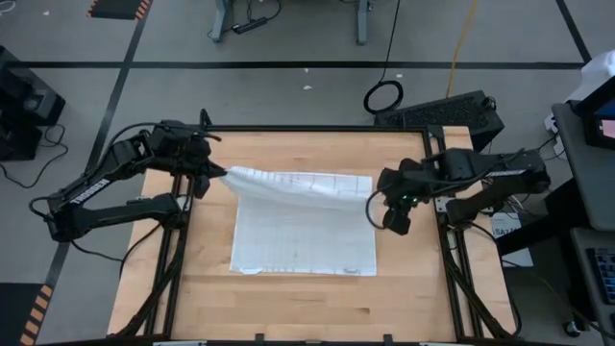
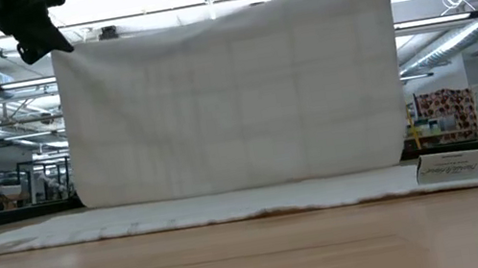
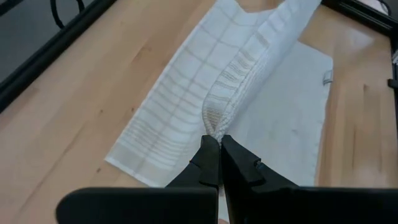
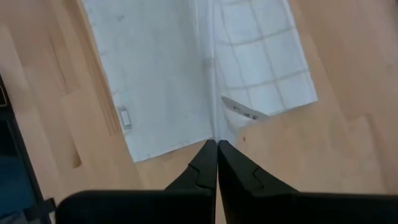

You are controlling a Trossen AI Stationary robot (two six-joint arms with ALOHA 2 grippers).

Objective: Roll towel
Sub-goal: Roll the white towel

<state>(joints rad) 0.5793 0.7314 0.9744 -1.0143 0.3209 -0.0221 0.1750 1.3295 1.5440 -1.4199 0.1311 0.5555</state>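
Both tools pinch a far corner of the towel (image 1: pixel 306 223), left tool (image 3: pixel 219 142) and right tool (image 4: pixel 216 144), holding that edge raised above the surface (image 1: pixel 288 308). Keep the edge level and taut, folding evenly toward the near hem.

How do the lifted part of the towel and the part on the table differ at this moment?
The lifted part of the towel hangs upright like a curtain, while the part on the table lies flat. The lifted part is pinched at its corners by the left gripper and right gripper, both shut; nothing grips the flat part. The lifted part shows thin grey check lines on white cloth; the flat part shows a plain white face.
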